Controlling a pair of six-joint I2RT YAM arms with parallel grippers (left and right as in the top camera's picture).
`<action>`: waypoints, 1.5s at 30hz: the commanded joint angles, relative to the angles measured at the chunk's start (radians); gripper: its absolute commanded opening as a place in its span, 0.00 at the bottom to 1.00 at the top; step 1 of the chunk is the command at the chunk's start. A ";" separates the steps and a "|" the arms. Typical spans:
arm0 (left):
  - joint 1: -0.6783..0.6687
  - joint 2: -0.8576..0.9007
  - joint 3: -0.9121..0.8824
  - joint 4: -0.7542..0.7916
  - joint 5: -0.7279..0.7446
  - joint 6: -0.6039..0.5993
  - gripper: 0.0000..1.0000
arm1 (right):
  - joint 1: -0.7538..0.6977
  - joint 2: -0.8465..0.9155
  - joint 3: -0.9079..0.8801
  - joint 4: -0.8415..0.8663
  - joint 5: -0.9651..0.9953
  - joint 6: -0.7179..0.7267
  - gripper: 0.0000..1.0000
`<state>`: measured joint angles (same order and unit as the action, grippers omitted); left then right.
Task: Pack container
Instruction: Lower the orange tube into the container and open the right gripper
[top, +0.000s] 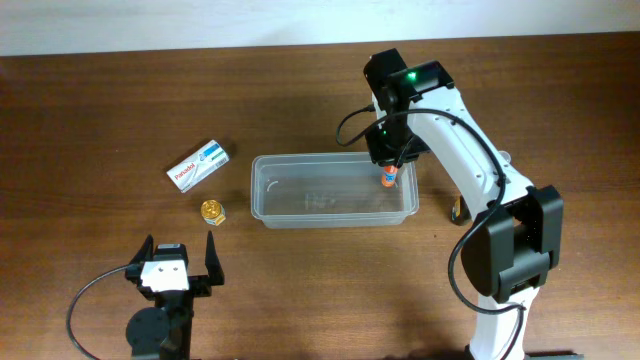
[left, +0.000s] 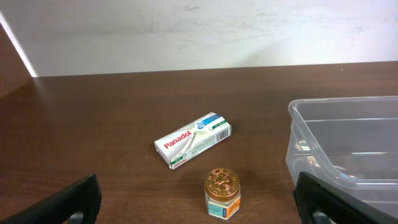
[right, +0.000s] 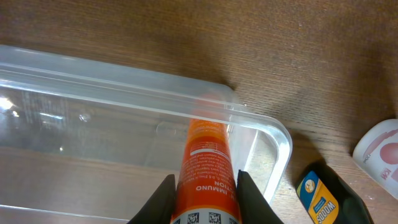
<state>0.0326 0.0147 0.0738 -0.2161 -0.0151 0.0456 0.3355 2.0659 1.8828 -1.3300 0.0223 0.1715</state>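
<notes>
The clear plastic container (top: 268, 190) sits mid-table; it also shows in the left wrist view (left: 311, 134) and the right wrist view (right: 283, 146). My right gripper (top: 388, 160) (right: 204, 196) is shut on an orange tube (top: 386, 178) (right: 205, 162) and holds it over the container's right end, tip down inside. My left gripper (top: 178, 262) (left: 199, 205) is open and empty near the front edge. A white Panadol box (top: 199, 166) (left: 193, 139) and a small gold-lidded jar (top: 212, 212) (left: 222, 194) lie left of the container, ahead of the left gripper.
A dark packet with a blue and yellow label (right: 323, 196) (top: 458, 210) lies right of the container. A white and pink round object (right: 380, 155) sits at the right wrist view's edge. A pale wall (left: 199, 31) runs behind the table.
</notes>
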 joint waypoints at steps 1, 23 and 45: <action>0.005 -0.007 -0.009 0.004 -0.006 0.016 0.99 | 0.005 0.003 -0.024 0.011 0.016 -0.011 0.20; 0.005 -0.007 -0.009 0.004 -0.007 0.016 0.99 | 0.005 0.003 -0.074 0.037 0.012 -0.010 0.34; 0.005 -0.007 -0.009 0.004 -0.007 0.016 0.99 | 0.003 -0.043 -0.037 0.037 0.013 -0.010 0.61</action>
<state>0.0326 0.0147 0.0738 -0.2161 -0.0151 0.0460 0.3355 2.0655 1.8156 -1.2926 0.0257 0.1574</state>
